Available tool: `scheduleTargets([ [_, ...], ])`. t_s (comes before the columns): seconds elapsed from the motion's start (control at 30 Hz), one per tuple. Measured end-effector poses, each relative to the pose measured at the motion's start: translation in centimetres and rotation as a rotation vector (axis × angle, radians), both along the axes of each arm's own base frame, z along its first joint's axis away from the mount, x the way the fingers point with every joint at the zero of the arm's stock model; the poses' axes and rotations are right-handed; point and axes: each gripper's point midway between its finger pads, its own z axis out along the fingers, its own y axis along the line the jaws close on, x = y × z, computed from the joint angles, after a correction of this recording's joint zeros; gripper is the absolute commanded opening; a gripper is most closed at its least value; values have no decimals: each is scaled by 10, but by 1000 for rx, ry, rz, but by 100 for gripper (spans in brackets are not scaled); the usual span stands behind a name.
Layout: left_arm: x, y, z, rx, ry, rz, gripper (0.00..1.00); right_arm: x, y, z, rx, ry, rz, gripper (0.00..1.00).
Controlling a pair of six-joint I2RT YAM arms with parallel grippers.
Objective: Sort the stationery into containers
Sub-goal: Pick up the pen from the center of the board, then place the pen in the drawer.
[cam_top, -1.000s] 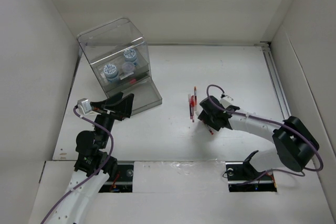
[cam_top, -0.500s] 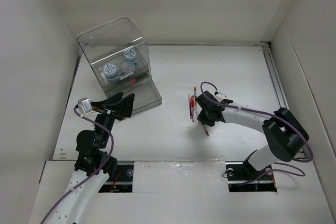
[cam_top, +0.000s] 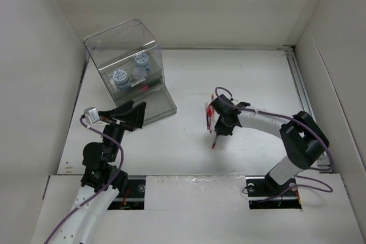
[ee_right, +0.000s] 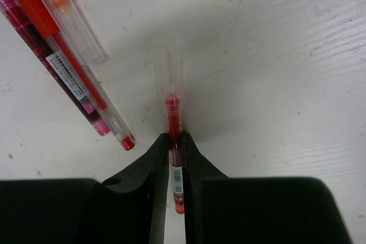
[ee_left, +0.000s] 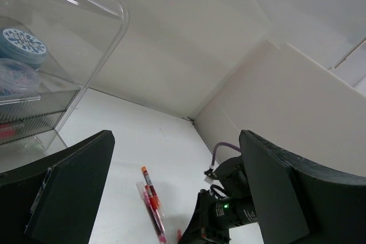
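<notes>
First, at the far left, note the clear box [cam_top: 128,67] with the blue-and-white rolls [cam_top: 121,77] inside on an upper shelf, well apart from the work. Just in front of it, leave the left gripper [cam_top: 137,116] alone: spread wide, holding nothing, hovering near the box front. Further right, mind the spare pens [ee_right: 68,67] lying together on the table [cam_top: 257,84], just beside the one in the grip. At the right gripper [ee_right: 173,141], check the pinch: jaws drawn in almost fully onto a single red pen [ee_right: 173,107], with part of the body sticking out past the fingertips; hard to tell whether lifted off the table yet. Raise straight up and slowly, to guard against a likely droop or swing. Clear the neighbours before turning toward the box, then carry across well above the left arm.
</notes>
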Motion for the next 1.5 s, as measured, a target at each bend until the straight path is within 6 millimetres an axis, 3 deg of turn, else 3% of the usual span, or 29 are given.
scheduleTargets([
  [0.3, -2, 1, 2, -5, -9, 3, 89, -7, -7, 8, -11, 13, 13, 0],
  [0.53, -1, 2, 2, -7, -8, 10, 89, -6, -7, 46, 12, -60, 22, 0],
  [0.67, -1, 3, 2, -8, -8, 13, 89, 15, 39, 92, 148, -183, 83, 0],
  [0.73, -1, 3, 2, -9, -7, 14, 89, 29, 76, 115, 255, -232, 128, 0],
  [0.83, 0, 3, 2, -8, -5, 15, 89, 59, 147, 142, 432, -288, 200, 0],
  [0.9, 0, 3, 1, -7, -3, 17, 89, 78, 192, 149, 524, -317, 238, 0],
  [1.0, 1, 4, 1, -9, -1, 21, 89, 94, 239, 142, 610, -319, 263, 0],
  [1.17, 1, 5, 1, -10, 0, 25, 89, 110, 282, 115, 688, -275, 240, 2],
  [1.27, 1, 5, 1, -10, 0, 25, 89, 115, 293, 101, 725, -251, 200, 25],
  [1.3, 1, 5, 1, -10, 0, 25, 89, 116, 295, 98, 735, -243, 187, 40],
  [1.33, 1, 4, 1, -10, 0, 25, 89, 117, 297, 94, 743, -234, 176, 49],
  [1.4, 1, 4, 1, -10, 0, 25, 89, 117, 298, 94, 757, -226, 164, 54],
  [1.5, 1, 4, 1, -10, 0, 25, 89, 119, 299, 101, 779, -239, 156, 52],
])
